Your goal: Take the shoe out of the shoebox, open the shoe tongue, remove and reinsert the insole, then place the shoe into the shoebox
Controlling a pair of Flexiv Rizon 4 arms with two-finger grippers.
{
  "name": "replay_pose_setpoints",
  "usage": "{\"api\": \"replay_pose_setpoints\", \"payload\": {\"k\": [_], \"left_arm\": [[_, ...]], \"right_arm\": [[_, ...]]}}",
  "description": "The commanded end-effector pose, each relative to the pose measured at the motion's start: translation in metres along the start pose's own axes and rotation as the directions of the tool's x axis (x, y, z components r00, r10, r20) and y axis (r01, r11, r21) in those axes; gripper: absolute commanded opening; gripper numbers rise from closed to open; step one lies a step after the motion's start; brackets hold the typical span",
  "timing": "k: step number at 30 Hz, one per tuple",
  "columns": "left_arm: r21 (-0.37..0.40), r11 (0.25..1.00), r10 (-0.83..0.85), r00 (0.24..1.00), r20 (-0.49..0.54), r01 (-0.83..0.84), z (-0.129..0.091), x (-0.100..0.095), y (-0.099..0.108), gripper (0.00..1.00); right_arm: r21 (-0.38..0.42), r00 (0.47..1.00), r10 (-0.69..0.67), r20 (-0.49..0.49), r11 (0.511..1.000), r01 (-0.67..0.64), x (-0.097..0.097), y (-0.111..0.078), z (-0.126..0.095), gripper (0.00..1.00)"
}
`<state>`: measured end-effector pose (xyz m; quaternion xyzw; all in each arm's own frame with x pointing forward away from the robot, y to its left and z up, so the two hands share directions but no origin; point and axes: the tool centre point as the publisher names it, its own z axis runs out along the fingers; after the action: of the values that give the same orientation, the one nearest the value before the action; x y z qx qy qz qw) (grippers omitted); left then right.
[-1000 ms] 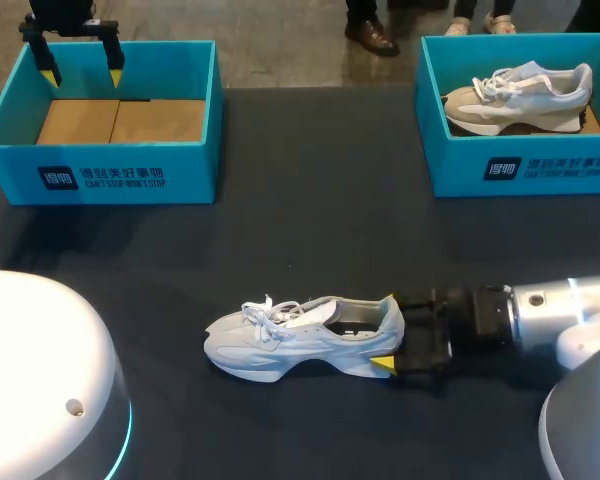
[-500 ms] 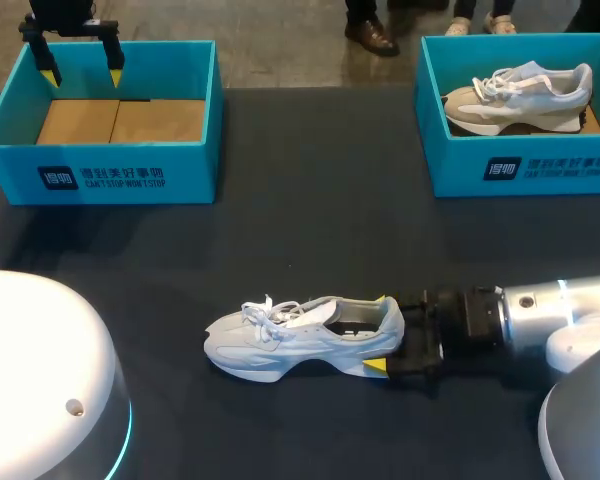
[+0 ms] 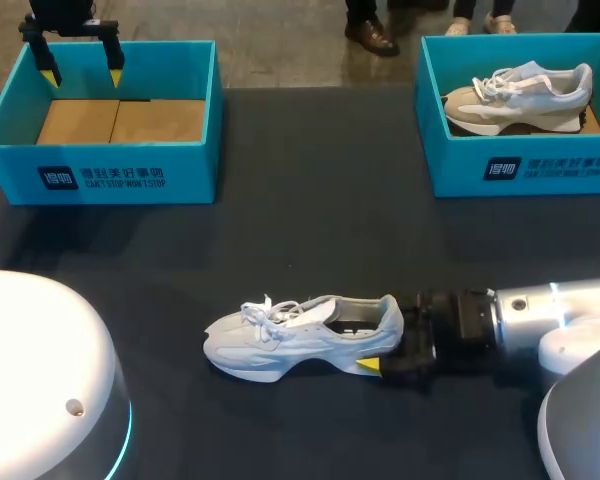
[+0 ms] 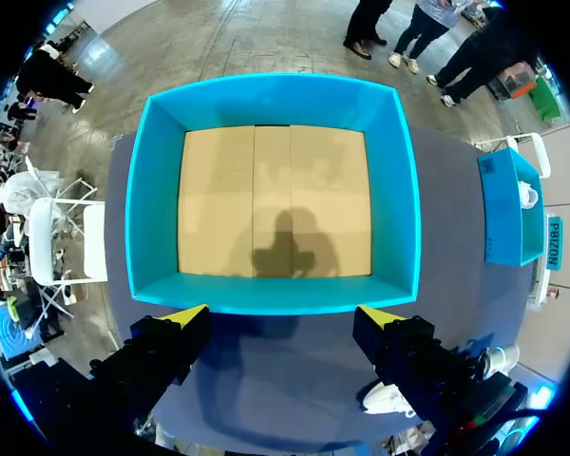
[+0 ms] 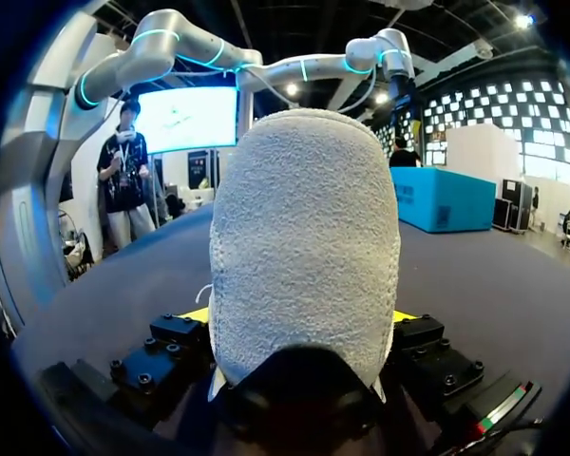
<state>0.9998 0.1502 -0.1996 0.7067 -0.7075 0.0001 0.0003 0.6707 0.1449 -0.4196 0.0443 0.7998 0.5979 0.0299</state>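
A white shoe (image 3: pixel 300 335) stands upright on the dark table, toe to the left, laces loose. My right gripper (image 3: pixel 380 335) comes in from the right and sits around its heel. The near yellow fingertip (image 3: pixel 368 366) lies along the sole, and the far one is hidden behind the heel. In the right wrist view the fuzzy heel (image 5: pixel 304 237) fills the space between the fingers of my right gripper (image 5: pixel 304 318), which stands open. My left gripper (image 3: pixel 82 72) hangs open above the empty blue shoebox (image 3: pixel 100 170). From the left wrist, that gripper (image 4: pixel 283 318) looks down into the box (image 4: pixel 275 294).
A second blue shoebox (image 3: pixel 525 165) at the back right holds another grey-and-beige shoe (image 3: pixel 520 95). Bare dark tabletop (image 3: pixel 310 220) lies between the boxes and the white shoe.
My right gripper slid left along the shoe's heel, so its far yellow tip went out of sight behind the heel. The shoe and my left arm stayed put.
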Motion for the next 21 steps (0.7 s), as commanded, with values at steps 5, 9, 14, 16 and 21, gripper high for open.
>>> {"api": "replay_pose_setpoints", "payload": {"k": [5, 9, 14, 16, 21], "left_arm": [[0.000, 1.000, 0.000, 1.000, 0.000, 0.000, 0.0002, 0.0001, -0.0001, 1.00], [0.000, 1.000, 0.000, 1.000, 0.000, 0.000, 0.0002, 0.0001, -0.0001, 1.00], [0.000, 1.000, 0.000, 1.000, 0.000, 0.000, 0.0002, 0.0001, -0.0001, 1.00], [0.000, 1.000, 0.000, 1.000, 0.000, 0.000, 0.0002, 0.0001, -0.0001, 1.00], [0.000, 1.000, 0.000, 1.000, 0.000, 0.000, 0.0002, 0.0001, -0.0001, 1.00]], "right_arm": [[-0.018, 1.000, -0.008, 0.000, 1.000, 0.008, -0.0026, -0.0010, 0.0037, 0.00], [-0.029, 1.000, -0.002, 0.008, 1.000, 0.002, -0.0021, -0.0016, 0.0011, 0.00], [-0.033, 1.000, -0.002, 0.007, 0.999, 0.002, -0.0021, -0.0016, 0.0004, 0.00], [-0.033, 1.000, -0.002, 0.007, 0.999, 0.002, -0.0021, -0.0016, 0.0004, 0.00], [-0.033, 1.000, -0.002, 0.007, 0.999, 0.002, -0.0021, -0.0016, 0.0004, 0.00]]}}
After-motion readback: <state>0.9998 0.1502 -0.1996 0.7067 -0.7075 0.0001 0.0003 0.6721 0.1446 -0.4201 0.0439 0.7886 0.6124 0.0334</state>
